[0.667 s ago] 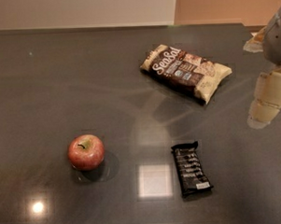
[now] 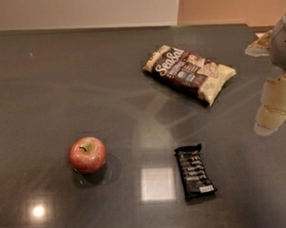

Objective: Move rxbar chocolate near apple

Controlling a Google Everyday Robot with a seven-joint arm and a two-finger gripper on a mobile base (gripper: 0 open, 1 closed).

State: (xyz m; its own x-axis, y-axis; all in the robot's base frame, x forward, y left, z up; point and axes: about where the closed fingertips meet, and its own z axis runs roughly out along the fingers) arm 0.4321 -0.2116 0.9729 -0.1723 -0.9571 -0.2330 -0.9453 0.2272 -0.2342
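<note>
A single camera looks on, set high over the near edge of the dark worktop and tilted steeply down and forward. The surface fills almost the whole view, with only a thin strip of pale wall showing past its far edge at the top. It stands at a middling distance, close enough to read large print on the snack bag lying farther back, right of centre. Nearest the lens are the apple, low on the left, and the chocolate bar, low and right of centre. The gripper enters from the right edge, partly cut off by it, above the worktop's right side.
</note>
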